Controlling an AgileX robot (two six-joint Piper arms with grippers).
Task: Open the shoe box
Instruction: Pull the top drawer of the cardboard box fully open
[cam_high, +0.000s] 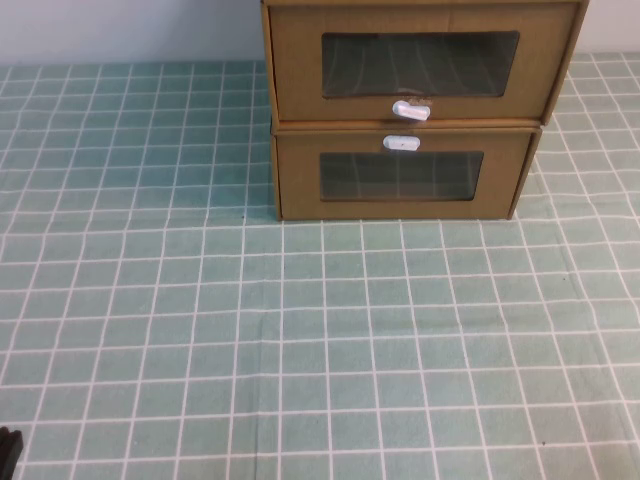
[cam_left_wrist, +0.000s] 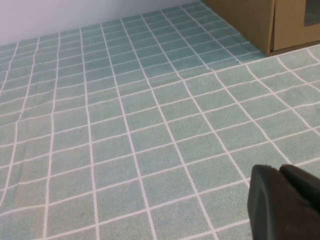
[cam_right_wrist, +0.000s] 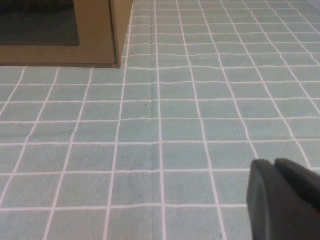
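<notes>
From above: a desk (cam_high: 300, 350) under a green cloth with a white grid; at its far edge, right of centre, two brown cardboard boxes are stacked against a pale wall (cam_high: 120, 30); the upper shoe box (cam_high: 300, 60) sits squarely on the lower shoe box (cam_high: 300, 180); each has a dark window in its front and a small white handle, the upper handle (cam_high: 411, 110) below its window, the lower handle (cam_high: 401, 143) above its window; both fronts are closed flush. The cloth in front of the boxes and to their left is wide, open room; a small dark part (cam_high: 8, 452) of the robot shows at the near left corner; neither gripper can be made out from here.

From the left wrist: the left gripper (cam_left_wrist: 280, 172) hangs low over bare cloth, well apart from the boxes; its fingers (cam_left_wrist: 262, 200) are pressed together with only a thin seam between them, holding nothing; a brown box corner stands far off, with open cloth between.

From the right wrist: the right gripper (cam_right_wrist: 275, 165) is likewise low over bare cloth; its fingers (cam_right_wrist: 260, 200) are closed tight on nothing; a box corner and a dark window pane lie far off, the cloth between them free.
</notes>
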